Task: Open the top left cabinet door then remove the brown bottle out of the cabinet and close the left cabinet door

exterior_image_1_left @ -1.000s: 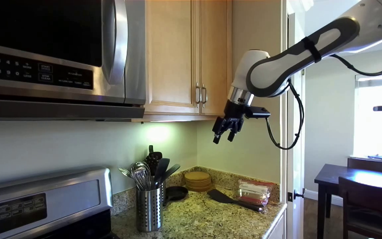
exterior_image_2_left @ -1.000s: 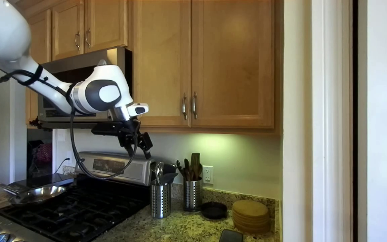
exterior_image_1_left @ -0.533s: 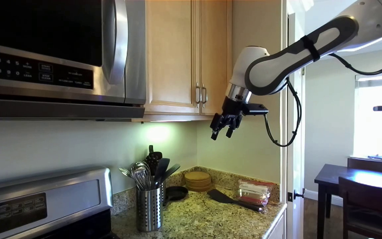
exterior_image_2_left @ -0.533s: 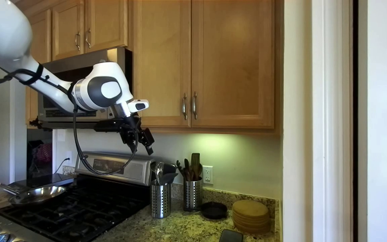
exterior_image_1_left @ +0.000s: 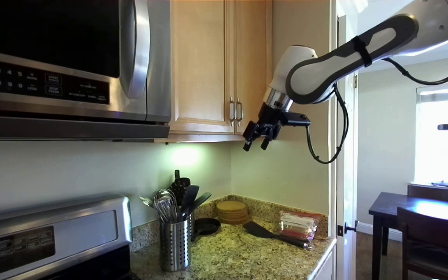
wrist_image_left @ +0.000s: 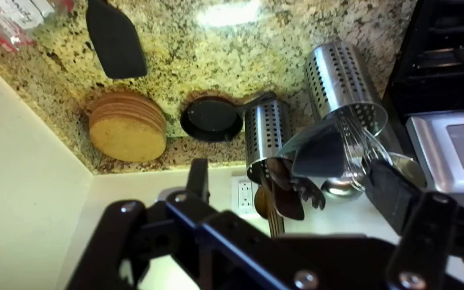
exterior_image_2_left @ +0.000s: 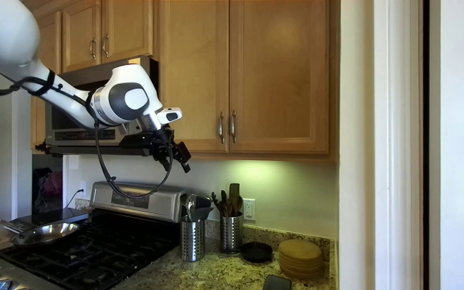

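Gripper (exterior_image_1_left: 256,147) (jaws parted) above counter (exterior_image_1_left: 224,254); left cabinet door (exterior_image_1_left: 198,66) closed.

The spread jaws hang in free air, well above the surface (exterior_image_1_left: 224,256). The microwave (exterior_image_1_left: 64,46) juts out left of the closed left cabinet door (exterior_image_2_left: 193,76), and a wall (exterior_image_1_left: 298,179) bounds the right side. The left handle (exterior_image_2_left: 220,127) and right handle (exterior_image_2_left: 233,126) leave a slim gap between them. Tools (exterior_image_2_left: 235,195) rise from the near holder (exterior_image_2_left: 193,240) and far holder (exterior_image_2_left: 231,233) at left; farther right, the pan (exterior_image_2_left: 257,253), stack of discs (exterior_image_2_left: 300,257) and spatula (exterior_image_1_left: 258,230) lie low, with free room above.
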Motion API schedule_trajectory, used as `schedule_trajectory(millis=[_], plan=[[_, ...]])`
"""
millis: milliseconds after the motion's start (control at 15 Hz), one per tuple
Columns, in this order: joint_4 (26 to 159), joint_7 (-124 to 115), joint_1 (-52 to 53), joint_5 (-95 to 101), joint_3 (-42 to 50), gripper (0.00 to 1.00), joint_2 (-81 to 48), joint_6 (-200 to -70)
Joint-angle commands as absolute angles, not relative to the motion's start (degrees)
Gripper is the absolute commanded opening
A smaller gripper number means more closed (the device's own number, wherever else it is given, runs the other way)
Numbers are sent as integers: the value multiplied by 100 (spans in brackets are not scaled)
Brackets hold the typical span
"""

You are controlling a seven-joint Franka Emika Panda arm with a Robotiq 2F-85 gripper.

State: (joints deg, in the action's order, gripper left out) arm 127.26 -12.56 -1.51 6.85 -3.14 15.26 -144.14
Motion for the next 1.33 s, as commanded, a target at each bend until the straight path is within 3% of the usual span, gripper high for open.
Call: schedule_trajectory(millis=[0,867,933,1133,1267], plan=[[12290,-1418,-327,874,-320,100,1341,-14832],[10507,-1469,-506,838,-139,100,3,-16088],[10376,-1486,-509,863,-128,95,-53,-16117],[10109,-1387,-520,942,-57,93,-200,-16232],[10059,-1052,-513,669,-37,68,-240,-16205]])
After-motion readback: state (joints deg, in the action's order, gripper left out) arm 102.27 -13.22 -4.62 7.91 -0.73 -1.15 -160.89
